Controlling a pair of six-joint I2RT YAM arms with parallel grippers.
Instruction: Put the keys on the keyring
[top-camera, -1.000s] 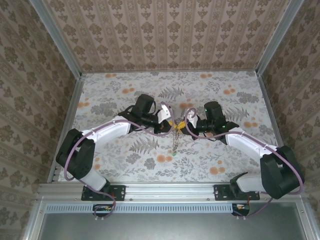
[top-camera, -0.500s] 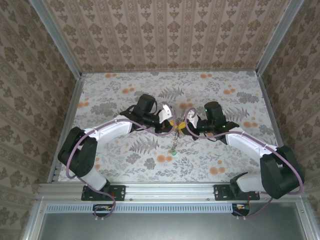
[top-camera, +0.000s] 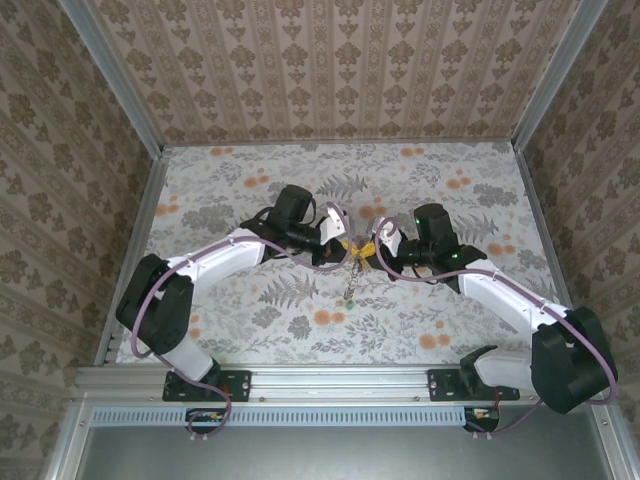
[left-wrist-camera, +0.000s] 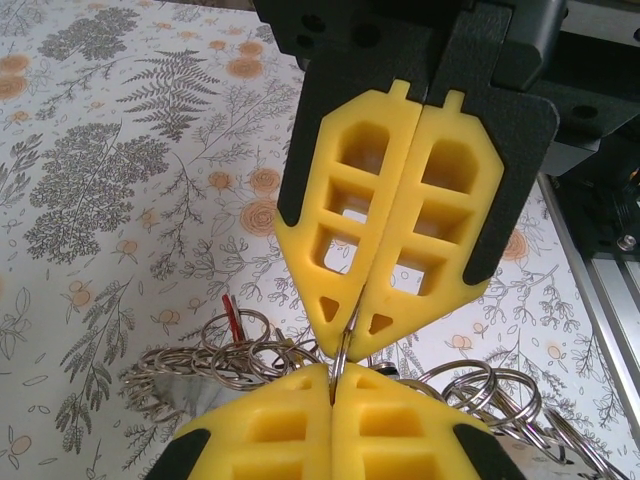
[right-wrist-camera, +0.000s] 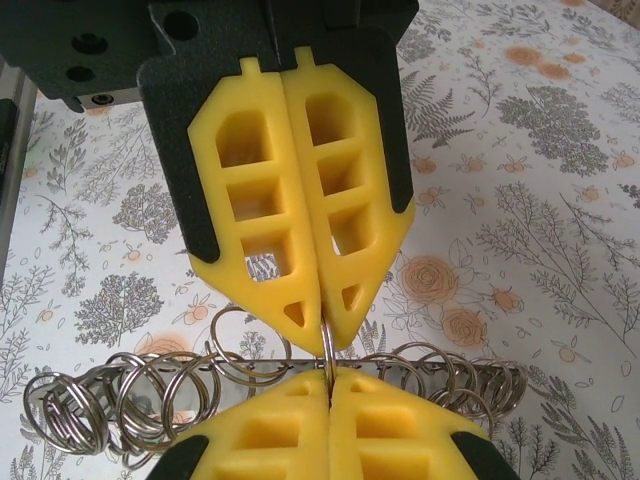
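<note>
Floral table (top-camera: 420, 320) under left claw (left-wrist-camera: 352, 320) and right claw (right-wrist-camera: 322, 325), both pinching one keyring (right-wrist-camera: 327, 350).

I work inside a 3-walled booth. The back wall (top-camera: 340, 70), left wall (top-camera: 50, 200) and right wall (top-camera: 600, 190) all wear beige damask wallpaper. 2 aluminium posts (top-camera: 112, 80) run up from the tabletop's far corners. The tabletop (top-camera: 430, 180) is covered in pale cloth printed with grey ferns and orange flowers. A metal rail (top-camera: 340, 380) lines its near edge. The light is soft and even.
</note>
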